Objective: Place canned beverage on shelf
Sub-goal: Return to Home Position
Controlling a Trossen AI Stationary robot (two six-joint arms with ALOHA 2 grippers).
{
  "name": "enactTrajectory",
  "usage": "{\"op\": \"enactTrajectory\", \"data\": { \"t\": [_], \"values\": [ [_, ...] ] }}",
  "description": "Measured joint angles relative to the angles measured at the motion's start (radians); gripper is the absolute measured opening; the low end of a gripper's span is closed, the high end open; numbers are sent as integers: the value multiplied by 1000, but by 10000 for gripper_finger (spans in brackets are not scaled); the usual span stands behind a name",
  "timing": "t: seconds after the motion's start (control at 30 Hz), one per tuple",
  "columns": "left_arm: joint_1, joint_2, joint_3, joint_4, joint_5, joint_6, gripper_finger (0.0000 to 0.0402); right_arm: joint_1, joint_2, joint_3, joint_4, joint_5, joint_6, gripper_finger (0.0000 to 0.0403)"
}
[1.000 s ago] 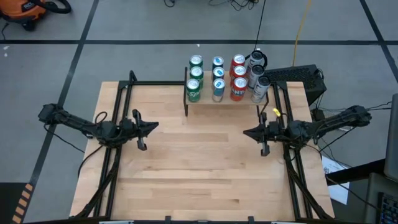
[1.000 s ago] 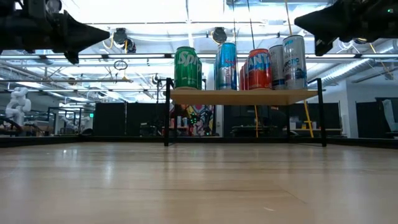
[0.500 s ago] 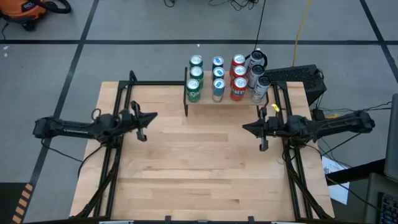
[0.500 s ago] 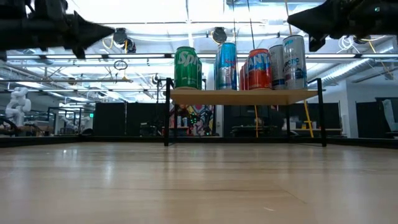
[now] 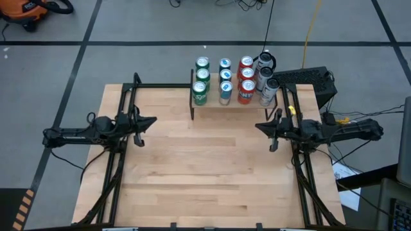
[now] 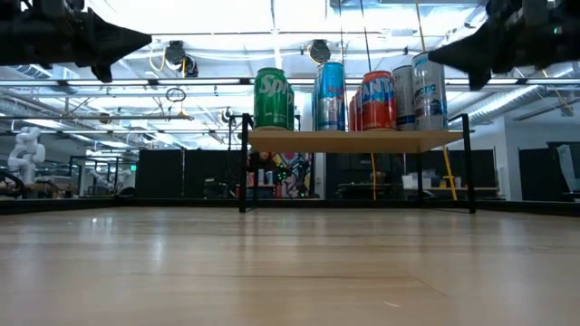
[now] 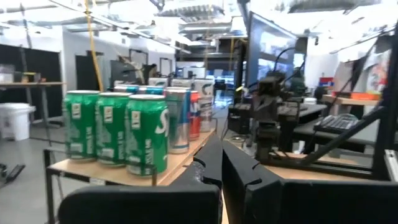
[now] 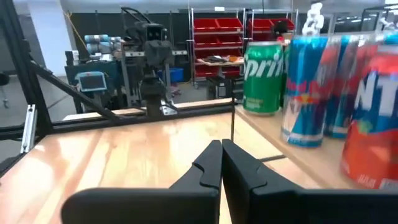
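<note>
The shelf (image 6: 353,139) stands at the far edge of the table (image 5: 205,179), roughly centre. Four rows of cans are on it, each running near to far. The green cans (image 5: 201,80) are leftmost, then the blue cans (image 5: 225,80) and the red cans (image 5: 246,80), with the silver cans (image 5: 266,82) rightmost. The first three rows have three cans each; the silver row is probably three too, but its far can is hard to make out. All are upright, rows just beside each other.

The left gripper (image 5: 153,120) hangs over the table's left side, nearer than the shelf's left end. It points right, fingers pressed together, holding nothing. The right gripper (image 5: 258,127) hangs over the right side, nearer than the shelf's right end. It points left, fingers also pressed together, empty. Both are well apart from the cans.
</note>
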Motion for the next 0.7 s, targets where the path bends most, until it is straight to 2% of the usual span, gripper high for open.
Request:
{"op": "enactTrajectory", "data": {
  "t": [0.13,0.27,0.3,0.43,0.57,0.7],
  "values": [
    [-6,-8,-3,-12,5,3,0,-1,24,-40,69,0,16,0],
    [-8,-8,-100,136,64,-49,0,-2,52,-64,143,-47,22,0],
    [-8,-8,-100,128,77,-51,0,-2,62,-76,176,-73,22,0],
    [-7,-3,-101,117,34,-33,0,-2,97,-94,253,-106,26,0],
    [-8,-22,-100,133,34,4,0,-10,87,-52,197,-105,-8,0],
    [-7,-60,-86,84,32,31,0,-24,38,61,37,-104,-92,0]
  ]
}}
